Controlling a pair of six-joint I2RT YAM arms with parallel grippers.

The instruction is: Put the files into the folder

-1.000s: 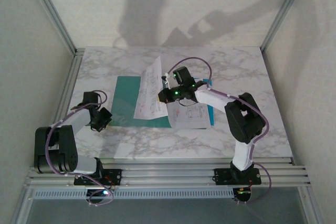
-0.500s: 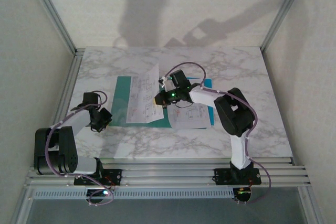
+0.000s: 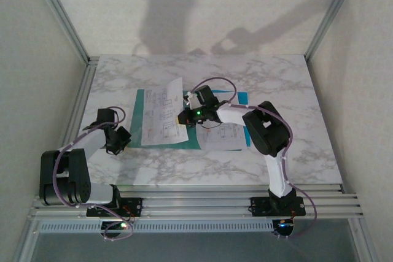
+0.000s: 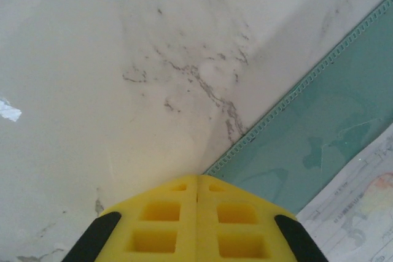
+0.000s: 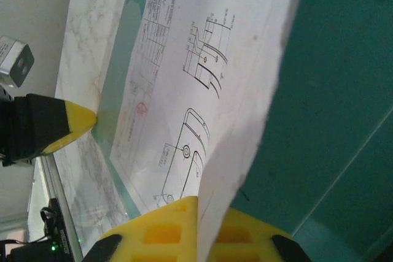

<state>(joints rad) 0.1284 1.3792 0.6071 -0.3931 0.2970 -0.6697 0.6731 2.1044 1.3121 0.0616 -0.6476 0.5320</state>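
Observation:
The teal folder (image 3: 140,132) lies open on the marble table. My right gripper (image 3: 185,116) is shut on the edge of one file, a white sheet with line drawings (image 3: 161,118), which spreads over the folder's left half. In the right wrist view the sheet (image 5: 184,59) rises from between the yellow pads of the gripper (image 5: 199,204), above the teal folder (image 5: 331,90). A second printed sheet (image 3: 222,134) rests on the folder's right half. My left gripper (image 3: 120,141) is shut with nothing in it. Its tip (image 4: 196,177) sits at the folder's (image 4: 319,127) left edge.
The marble table (image 3: 295,90) is bounded by aluminium frame posts at the back corners (image 3: 86,59) and rails along the near edge (image 3: 196,204). My left gripper's yellow tip (image 5: 70,124) shows beside the held sheet in the right wrist view.
My right gripper has moved left with the sheet. The sheet has gone from standing steeply over the folder's middle to lying flatter over its left half. The left arm has not moved.

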